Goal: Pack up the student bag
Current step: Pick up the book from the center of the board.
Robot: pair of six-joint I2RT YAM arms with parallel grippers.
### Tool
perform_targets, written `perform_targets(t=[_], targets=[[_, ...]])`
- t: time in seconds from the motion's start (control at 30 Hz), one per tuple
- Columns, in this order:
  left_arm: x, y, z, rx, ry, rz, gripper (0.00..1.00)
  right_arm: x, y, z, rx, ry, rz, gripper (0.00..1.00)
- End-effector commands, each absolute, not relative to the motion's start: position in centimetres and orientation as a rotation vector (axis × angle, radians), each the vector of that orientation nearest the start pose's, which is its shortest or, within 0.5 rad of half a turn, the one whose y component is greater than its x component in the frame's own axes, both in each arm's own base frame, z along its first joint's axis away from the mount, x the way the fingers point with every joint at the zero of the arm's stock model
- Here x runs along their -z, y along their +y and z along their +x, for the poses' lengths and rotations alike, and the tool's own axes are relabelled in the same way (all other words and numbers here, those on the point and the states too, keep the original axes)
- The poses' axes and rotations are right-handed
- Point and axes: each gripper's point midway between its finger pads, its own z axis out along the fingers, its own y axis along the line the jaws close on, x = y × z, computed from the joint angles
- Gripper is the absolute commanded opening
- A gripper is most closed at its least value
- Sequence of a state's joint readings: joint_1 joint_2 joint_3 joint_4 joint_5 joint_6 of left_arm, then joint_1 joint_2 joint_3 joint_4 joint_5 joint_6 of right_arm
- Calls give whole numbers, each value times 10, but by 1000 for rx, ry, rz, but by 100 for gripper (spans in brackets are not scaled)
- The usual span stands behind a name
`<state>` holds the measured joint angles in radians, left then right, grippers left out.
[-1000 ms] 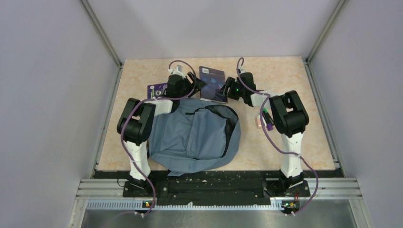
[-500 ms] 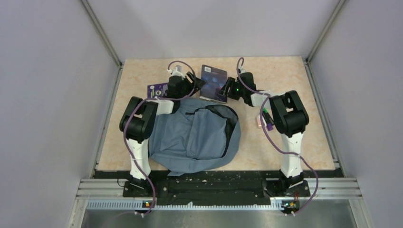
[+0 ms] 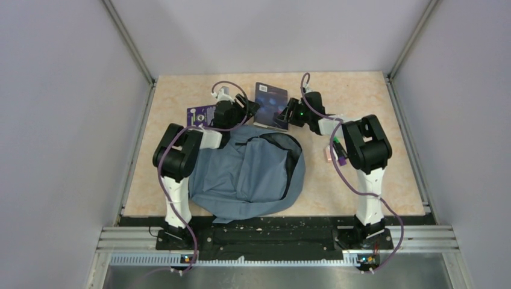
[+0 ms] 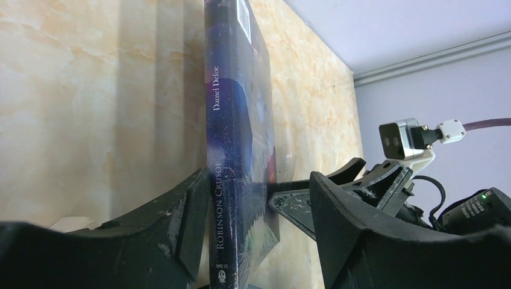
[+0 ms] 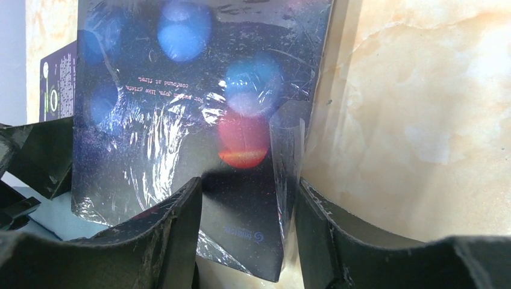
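Observation:
The student bag (image 3: 244,174), grey-blue with black trim, lies flat between the two arms, its dark mouth facing the far side. Just beyond it a dark blue book (image 3: 269,103) is tilted, its spine raised off the table. My left gripper (image 3: 250,108) is open and straddles the book's spine (image 4: 226,180). One finger (image 4: 187,211) sits close to the spine, and a gap shows at the other. My right gripper (image 3: 282,114) is open round the book's opposite corner (image 5: 253,205), with small gaps on both sides. In the left wrist view its finger (image 4: 298,208) reaches in over the book's cover.
A purple card (image 3: 199,114) lies left of the book, behind the left wrist. Small pink and purple items (image 3: 331,155) lie beside the right arm. Grey walls close in the table on three sides.
Both pairs of jaws have narrowed a little round the book. The left wrist has shifted slightly toward the near side. Book and bag stay where they were.

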<state>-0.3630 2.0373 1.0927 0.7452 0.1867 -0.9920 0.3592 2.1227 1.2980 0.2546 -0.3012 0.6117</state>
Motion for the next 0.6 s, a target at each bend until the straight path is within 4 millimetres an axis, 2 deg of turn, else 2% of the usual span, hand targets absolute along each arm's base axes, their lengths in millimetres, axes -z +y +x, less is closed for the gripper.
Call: perform_targets(t=[0.0,0.37,0.57], targets=[[-209,-389,377,1706,1783,18,64,-3,311,424,-1019,2424,-79,53],[-256,-402,351,1760,1669,101,63,-27,304,417,-1059,2384,-96,57],[-264,-404,342,1750,1664,133,63,-43,312,404,-1180,2321,-255,63]])
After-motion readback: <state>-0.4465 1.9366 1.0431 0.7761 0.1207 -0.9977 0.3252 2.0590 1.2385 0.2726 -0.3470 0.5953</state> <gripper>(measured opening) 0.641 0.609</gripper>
